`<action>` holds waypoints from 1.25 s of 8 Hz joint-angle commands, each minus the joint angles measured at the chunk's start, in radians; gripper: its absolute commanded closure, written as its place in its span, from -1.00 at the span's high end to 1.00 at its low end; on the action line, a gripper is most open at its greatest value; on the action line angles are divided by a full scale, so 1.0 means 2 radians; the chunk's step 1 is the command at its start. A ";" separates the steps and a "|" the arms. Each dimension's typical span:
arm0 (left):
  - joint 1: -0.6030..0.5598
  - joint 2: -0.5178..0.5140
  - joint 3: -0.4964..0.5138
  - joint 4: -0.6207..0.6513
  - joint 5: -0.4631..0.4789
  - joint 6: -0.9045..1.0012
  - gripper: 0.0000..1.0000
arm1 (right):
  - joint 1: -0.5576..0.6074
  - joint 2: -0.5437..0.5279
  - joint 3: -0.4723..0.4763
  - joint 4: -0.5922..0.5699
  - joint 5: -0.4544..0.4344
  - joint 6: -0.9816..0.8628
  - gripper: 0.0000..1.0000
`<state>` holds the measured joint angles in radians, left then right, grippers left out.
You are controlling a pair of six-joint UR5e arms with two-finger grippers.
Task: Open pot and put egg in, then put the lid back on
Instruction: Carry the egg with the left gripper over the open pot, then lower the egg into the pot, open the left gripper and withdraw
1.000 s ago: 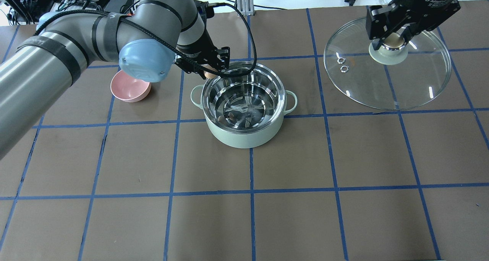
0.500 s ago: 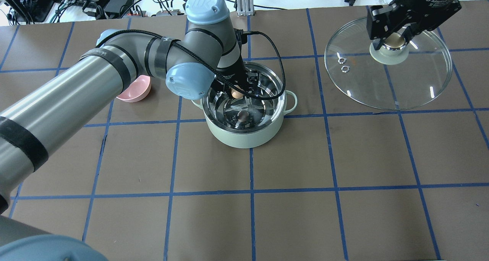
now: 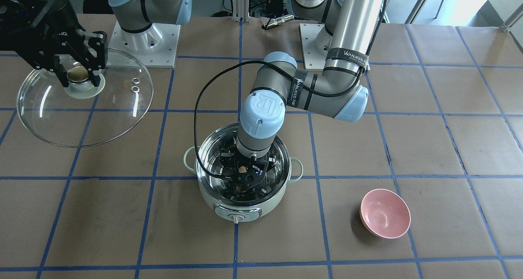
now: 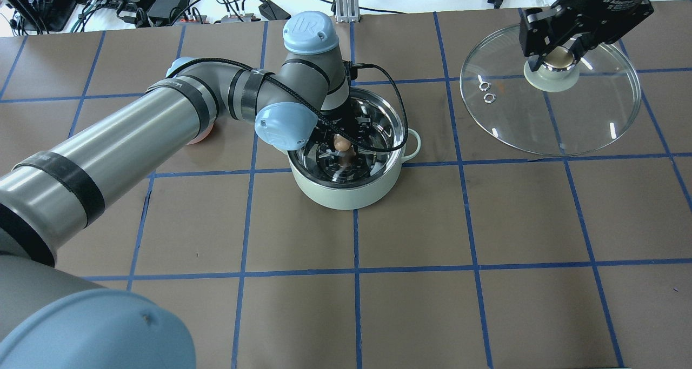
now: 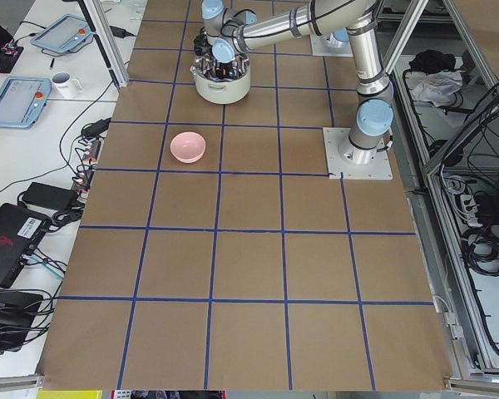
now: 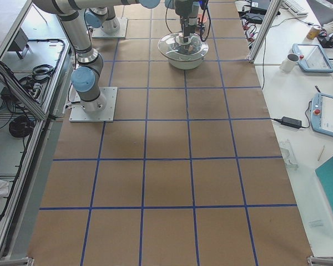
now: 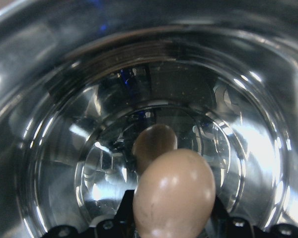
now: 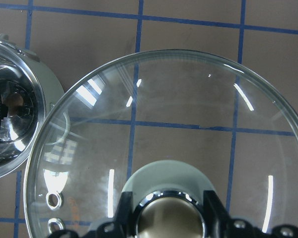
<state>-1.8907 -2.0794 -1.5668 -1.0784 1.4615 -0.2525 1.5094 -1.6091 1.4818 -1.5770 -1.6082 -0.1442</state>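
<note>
In the past second the left hand (image 4: 341, 145), pinching the egg (image 7: 173, 194), has dropped from the rim down inside the open pot (image 4: 346, 196), so release seems next, while the right hand (image 4: 559, 56) clamps the lid (image 4: 567, 121) well aside.

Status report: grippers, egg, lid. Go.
Left gripper shut on egg, low inside pot, not yet released. Right gripper shut on lid, off the pot, to its side. Bowl well clear; nothing in the way.
</note>
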 commanded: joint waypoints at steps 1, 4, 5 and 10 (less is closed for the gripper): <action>0.000 -0.002 0.000 0.004 0.000 -0.001 0.71 | 0.000 0.000 0.000 0.002 0.000 0.000 -1.00; -0.003 0.025 0.001 0.008 -0.001 0.002 1.00 | 0.000 0.001 0.000 0.002 0.004 0.000 -1.00; -0.003 0.052 0.002 -0.006 0.000 0.001 1.00 | 0.000 0.001 0.001 0.001 0.005 0.000 -1.00; 0.044 0.174 0.078 -0.222 0.043 0.006 1.00 | 0.006 0.006 -0.001 -0.021 0.007 0.017 -1.00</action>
<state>-1.8618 -1.7894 -1.4902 -1.3837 1.5161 -0.2441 1.5143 -1.6027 1.4824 -1.5925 -1.5994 -0.1399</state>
